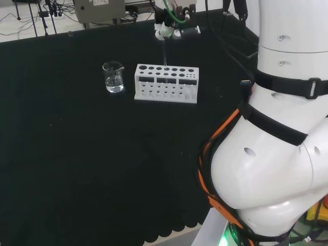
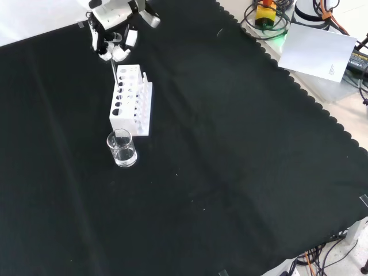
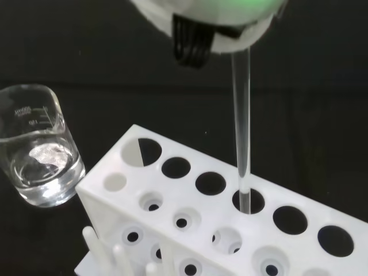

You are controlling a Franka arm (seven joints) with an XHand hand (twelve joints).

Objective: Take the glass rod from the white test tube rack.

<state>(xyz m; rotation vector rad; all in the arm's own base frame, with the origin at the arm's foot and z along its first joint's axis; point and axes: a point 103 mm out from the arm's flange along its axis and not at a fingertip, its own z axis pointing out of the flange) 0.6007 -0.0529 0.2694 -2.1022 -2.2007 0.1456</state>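
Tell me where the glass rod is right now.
The glass rod stands upright from a hole in the white test tube rack, its top in the hand above the rack; the beaker sits left of the rack in the head view.

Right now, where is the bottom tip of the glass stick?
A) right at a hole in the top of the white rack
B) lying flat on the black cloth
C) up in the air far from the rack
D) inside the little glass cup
A: in the wrist view the glass rod hangs upright from the hand, its tip at a hole in the white test tube rack.
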